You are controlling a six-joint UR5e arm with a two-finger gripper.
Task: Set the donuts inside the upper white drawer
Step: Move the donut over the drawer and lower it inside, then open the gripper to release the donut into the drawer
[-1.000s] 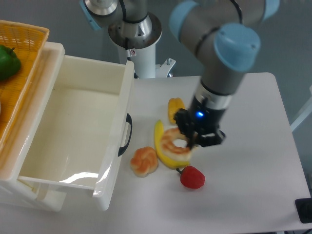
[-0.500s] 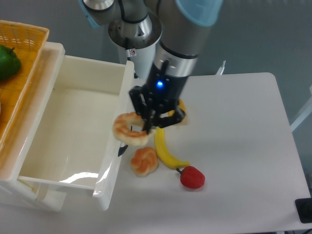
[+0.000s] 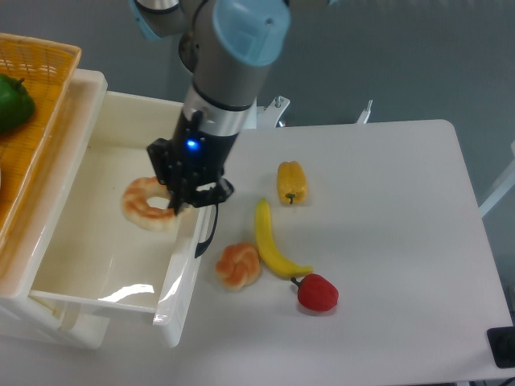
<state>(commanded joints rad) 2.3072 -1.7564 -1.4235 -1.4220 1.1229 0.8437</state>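
Observation:
A golden ring donut with pale streaks hangs over the inside of the open upper white drawer, near its front wall. My gripper is shut on the ring's right side, fingers pointing down. A second, knotted donut lies on the table just right of the drawer's front, below its curved black handle.
A yellow banana, a red strawberry and a small yellow pepper lie on the white table right of the drawer. A yellow woven basket with a green item sits on top at the far left.
The gripper has carried the ring donut left, from mid-table across the drawer's front wall to above the drawer's interior.

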